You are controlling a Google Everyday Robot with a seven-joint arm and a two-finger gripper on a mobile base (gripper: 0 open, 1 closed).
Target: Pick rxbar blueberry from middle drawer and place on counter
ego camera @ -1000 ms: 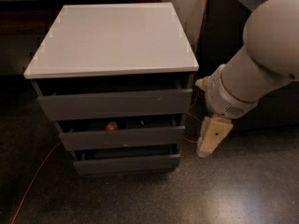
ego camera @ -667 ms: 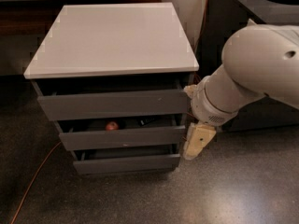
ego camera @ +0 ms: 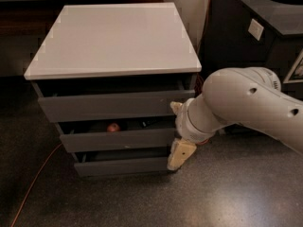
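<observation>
Obs., standing in front of the cabinet.

The cream-coloured gripper (ego camera: 180,155) on the thick white robot arm (ego camera: 246,103) has moved left and down. A second ago it hung off to the right of the cabinet, over open floor. Now it sits against the right front corner, overlapping the right end of the wide shallow grey middle drawer (ego camera: 118,140) and reaching toward the lowest grey drawer (ego camera: 123,165). It points downward. It is open. Nothing visible in its hold.

Arm itself has swung lower and further across, so it covers less of the dark black bin with the round hole (ego camera: 265,27) than it did.

Unchanged: all three drawers stand as far out as before. The small red apple (ego camera: 113,126) lies in the same spot in the middle drawer's opening. The glossy white square counter (ego camera: 113,37) carries nothing.

The rxbar blueberry: cannot pick it out. The opening of the middle drawer is in shadow, and the bar is presumably in there, not yet touched.

Judgement: this is the approach, early in the task. The gripper is closing on the cabinet but sits at the drawer's front edge, low and to the side, not above the opening. It would need to come up and over the drawer front before any reach inside. Pick and placement both remain.
</observation>
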